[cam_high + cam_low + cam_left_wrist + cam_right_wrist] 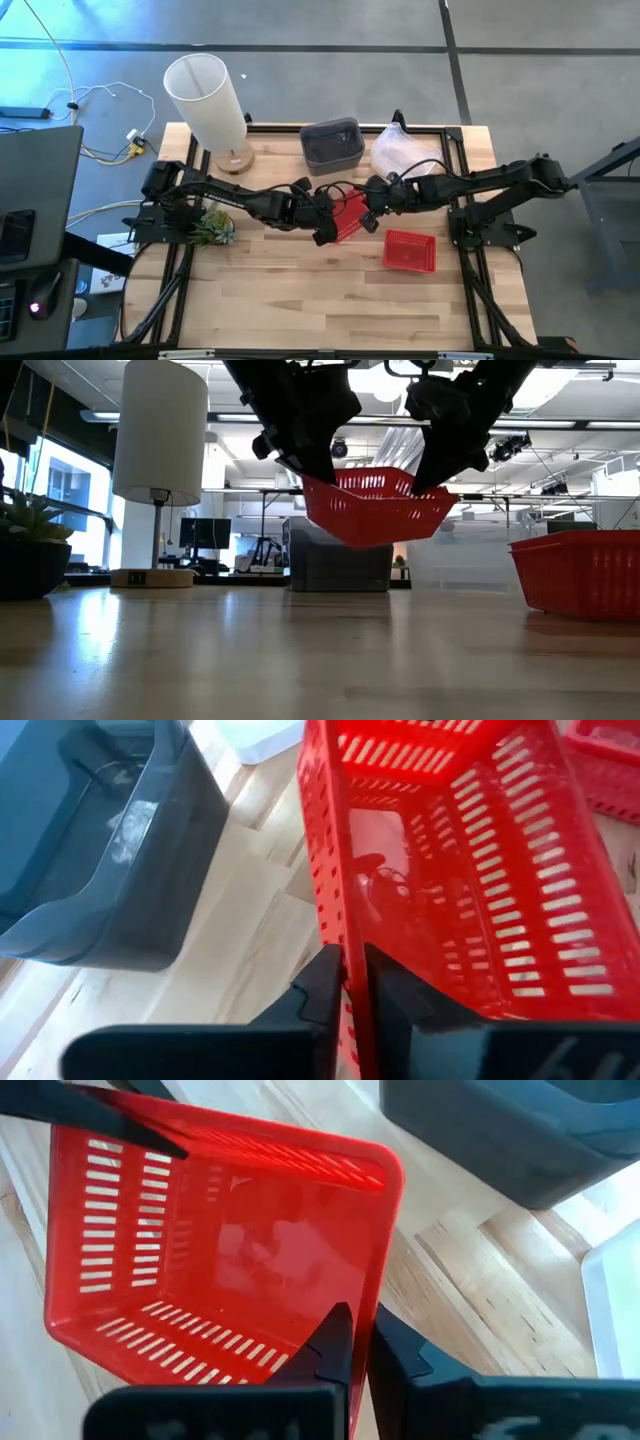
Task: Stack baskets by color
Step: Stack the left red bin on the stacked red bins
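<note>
High view: a red basket [347, 218] is held above the middle of the table [280, 310] by both arms at once, the left gripper [325, 226] at one rim and the right gripper [370, 218] at the opposite rim. A second red basket [410, 250] rests on the wood just beside it, and the shared hold is judged to serve for carrying the first onto the second. At the far edge a dark grey basket [332, 142] and a clear basket [404, 152] are seen; a white lamp [207, 98] and a small plant [210, 228] stand toward the left arm's side, apart from the likely path.

Low view: the carried basket [378, 505] is shown clear of the table and tilted, with the resting red one [585, 572] at the edge of the frame.

Left wrist view: the left fingers [325, 982] are pressed together on the basket's mesh wall [330, 870], pinching it; the grey basket [110, 850] lies close by.

Right wrist view: the right fingers [335, 1342] are likewise pinched on the red rim [385, 1270].
</note>
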Robot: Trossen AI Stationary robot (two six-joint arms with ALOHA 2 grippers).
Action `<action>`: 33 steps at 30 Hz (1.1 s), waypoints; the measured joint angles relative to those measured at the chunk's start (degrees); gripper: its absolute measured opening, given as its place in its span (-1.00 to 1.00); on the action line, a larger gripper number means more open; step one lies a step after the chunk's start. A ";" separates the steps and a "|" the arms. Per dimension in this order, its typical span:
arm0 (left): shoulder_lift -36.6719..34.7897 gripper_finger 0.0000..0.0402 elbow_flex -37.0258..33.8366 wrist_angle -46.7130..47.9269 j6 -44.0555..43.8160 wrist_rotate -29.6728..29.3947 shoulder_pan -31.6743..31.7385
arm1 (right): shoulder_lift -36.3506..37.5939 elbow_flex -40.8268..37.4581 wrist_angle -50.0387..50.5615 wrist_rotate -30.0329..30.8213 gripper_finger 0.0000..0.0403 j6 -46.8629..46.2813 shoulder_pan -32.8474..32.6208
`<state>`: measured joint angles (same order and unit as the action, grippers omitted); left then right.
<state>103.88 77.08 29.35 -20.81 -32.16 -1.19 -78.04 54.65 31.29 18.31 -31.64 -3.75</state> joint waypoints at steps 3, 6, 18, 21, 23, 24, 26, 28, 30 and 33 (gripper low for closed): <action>0.00 -0.79 0.00 -0.24 0.43 0.03 0.00 | 0.00 0.00 0.02 0.73 -0.97 -0.28 0.00; 0.00 -0.64 0.00 -0.57 0.45 0.08 0.00 | -0.02 0.00 0.33 0.86 -0.99 -0.28 0.00; 0.00 -0.28 0.00 -1.05 5.01 7.86 -0.04 | -0.02 0.00 5.01 3.93 -1.00 -0.33 -0.05; 0.00 -0.28 0.00 -1.01 5.05 7.70 0.02 | -0.02 0.02 5.35 4.62 -1.00 -0.35 -0.04; -0.03 -0.28 0.00 -1.01 5.72 7.16 0.02 | -0.02 0.02 5.88 5.24 -1.00 -0.37 -0.04; -0.38 -0.28 0.00 -0.83 6.43 7.10 0.00 | -0.02 0.01 6.37 5.77 -1.00 -0.35 -0.04; -0.93 -0.28 0.10 -1.39 7.97 7.08 -0.04 | -0.02 0.00 8.02 7.21 -1.00 -0.43 -0.04; -1.71 -0.28 0.15 -1.58 9.25 7.39 -0.03 | 0.09 0.01 9.48 8.74 -1.00 -0.83 -0.04; -2.57 -0.28 0.13 -1.96 9.72 7.45 -0.02 | 0.54 0.02 10.67 9.78 -1.00 -1.36 -0.04; -4.01 -0.28 0.13 -1.42 10.09 7.38 -0.02 | 2.04 0.02 11.55 10.62 -1.00 -1.55 -0.04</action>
<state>99.87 77.21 27.93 -10.72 -24.79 -1.21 -76.00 54.67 42.83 28.93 -33.19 -3.79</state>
